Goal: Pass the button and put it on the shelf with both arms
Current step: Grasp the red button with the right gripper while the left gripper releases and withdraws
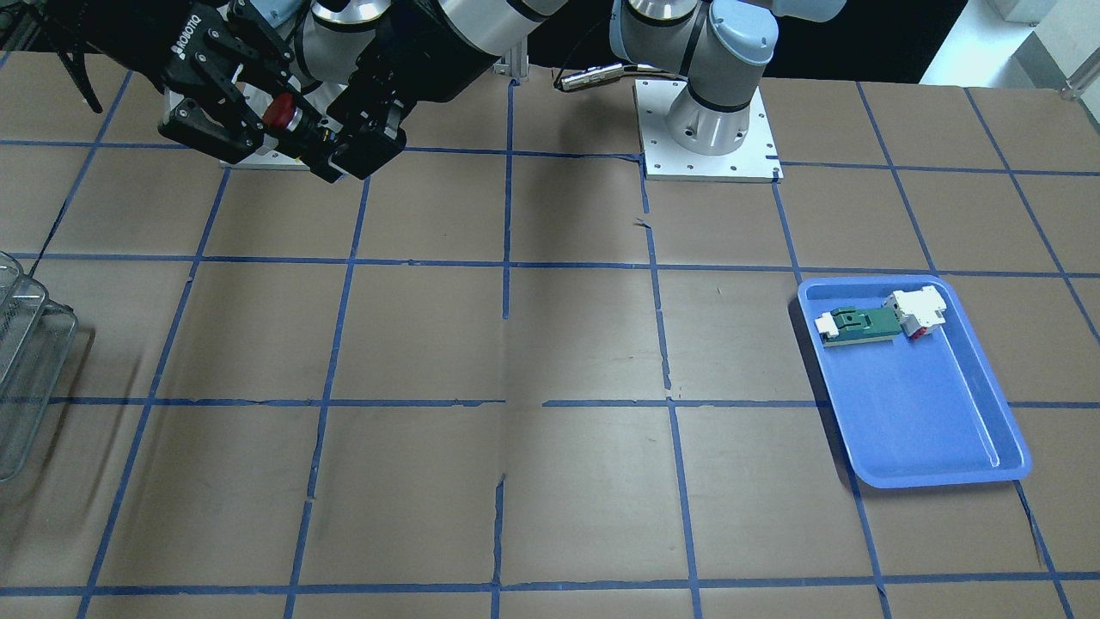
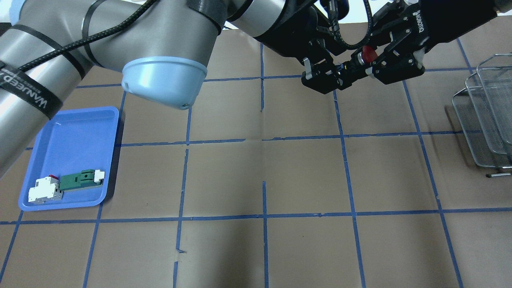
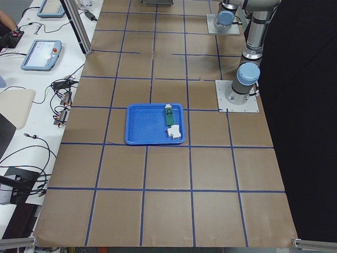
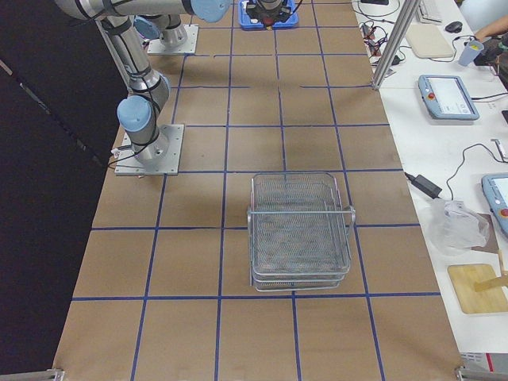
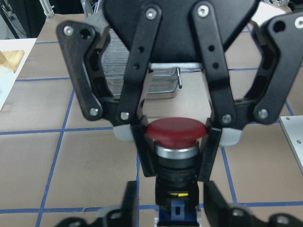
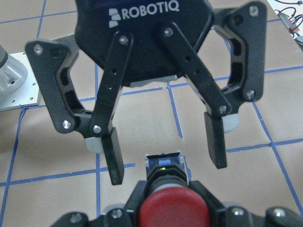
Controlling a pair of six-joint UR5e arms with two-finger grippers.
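The button (image 2: 368, 54), with its red cap (image 5: 176, 130) and black body, is held in the air between both grippers above the table's robot-side edge. My right gripper (image 2: 366, 64) is shut on its body just under the cap, as the left wrist view (image 5: 176, 161) shows. My left gripper (image 2: 347, 71) faces it, and in the right wrist view its fingers (image 6: 113, 161) stand spread on either side of the button's blue end without touching. The wire shelf (image 2: 484, 116) stands on the table at the robot's right, apart from both grippers; it also shows in the exterior right view (image 4: 302, 230).
A blue tray (image 2: 76, 140) on the robot's left holds a green board (image 2: 80, 180) and a white block with a red part (image 2: 44, 190). The arm base plates (image 1: 705, 129) sit at the table's robot-side edge. Blue tape lines grid the brown table.
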